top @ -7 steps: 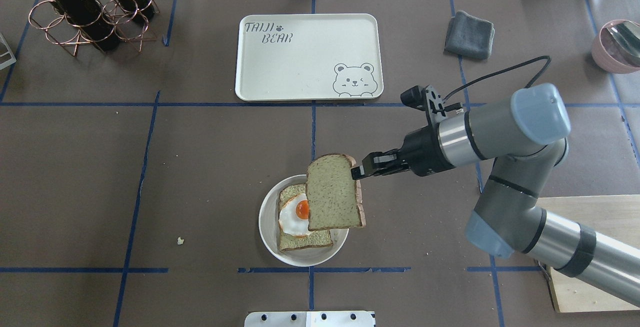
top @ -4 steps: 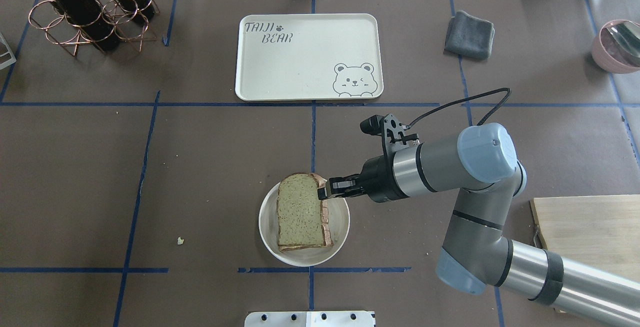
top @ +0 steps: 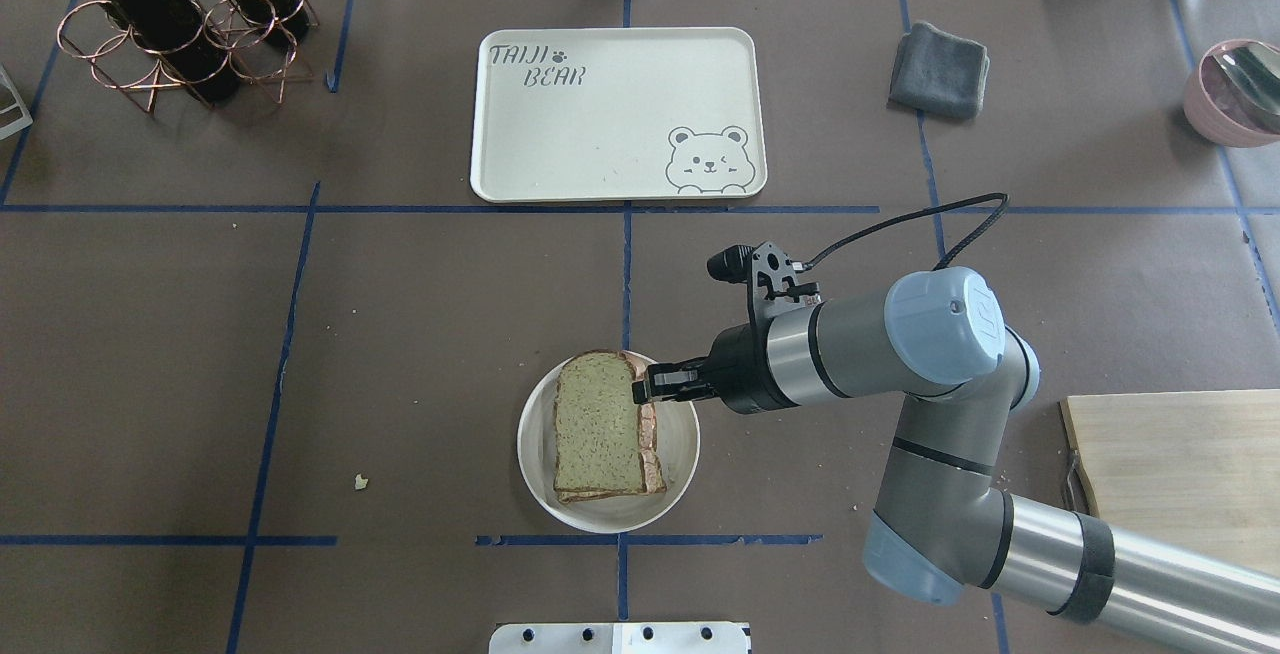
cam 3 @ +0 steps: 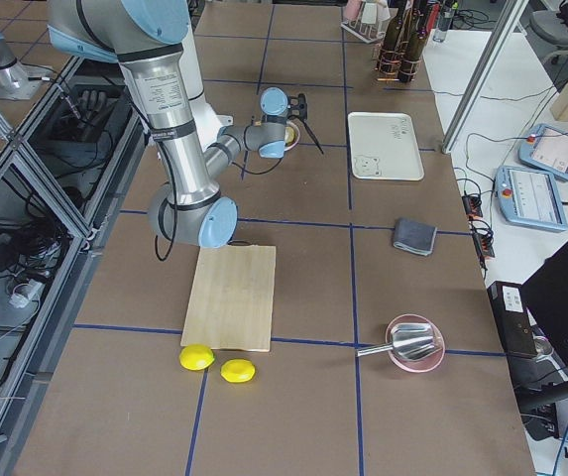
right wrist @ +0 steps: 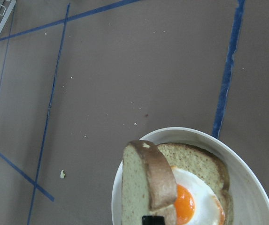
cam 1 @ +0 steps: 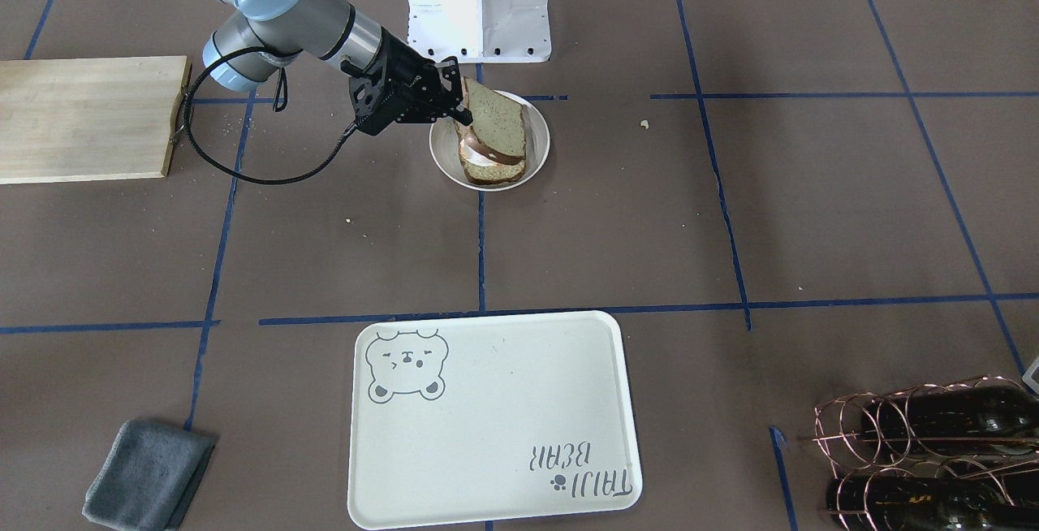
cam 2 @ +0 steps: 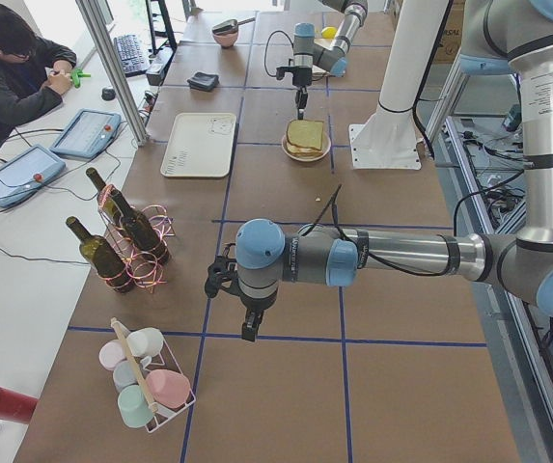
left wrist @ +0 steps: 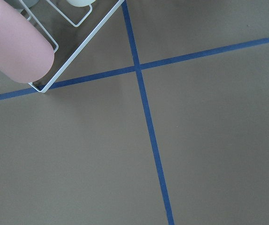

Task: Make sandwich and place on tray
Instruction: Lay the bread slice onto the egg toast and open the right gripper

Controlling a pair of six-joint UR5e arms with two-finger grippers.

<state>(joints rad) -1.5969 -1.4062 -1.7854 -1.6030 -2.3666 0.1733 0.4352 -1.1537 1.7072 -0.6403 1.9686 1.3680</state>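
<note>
In bowl (top: pixel 684 456), sandwich (top: pixel 598 426), rounded end toward tray (top: pixel 610 134)

Brown worktop (top: pixel 400 334) crossed by blue tape. A white bowl (top: pixel 682 439) sits beneath the right pincer (top: pixel 641 392); a cream tray (top: pixel 600 134) lies well beyond it, a grey cloth (top: pixel 938 69) farther right, a wooden board (top: pixel 1170 454) at the near right.
</note>
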